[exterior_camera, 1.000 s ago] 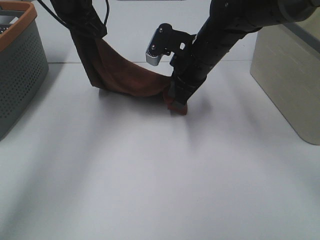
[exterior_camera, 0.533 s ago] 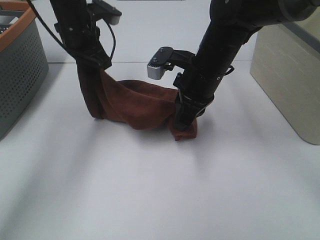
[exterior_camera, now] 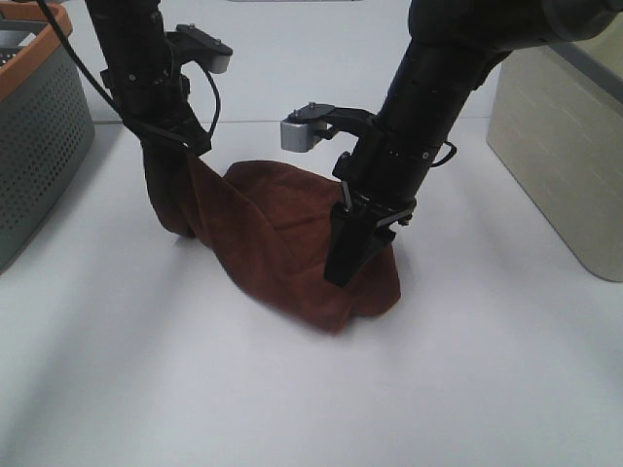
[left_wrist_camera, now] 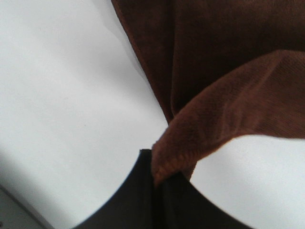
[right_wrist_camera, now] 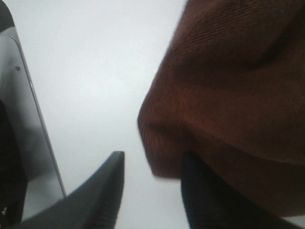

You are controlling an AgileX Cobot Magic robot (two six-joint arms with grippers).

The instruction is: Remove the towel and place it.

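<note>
Now one towel (exterior_camera: 292,243) hangs between two end effectors, left (left_wrist_camera: 155,183) clamped, right (right_wrist_camera: 150,191) parted.

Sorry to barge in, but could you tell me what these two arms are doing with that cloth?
The two arms are laying a reddish-brown towel out on the white table, between a grey perforated basket and a beige bin. The left gripper is shut on one edge of the towel, holding that side up. The right gripper has its fingers apart above the other end, which already lies bunched on the table.
</note>
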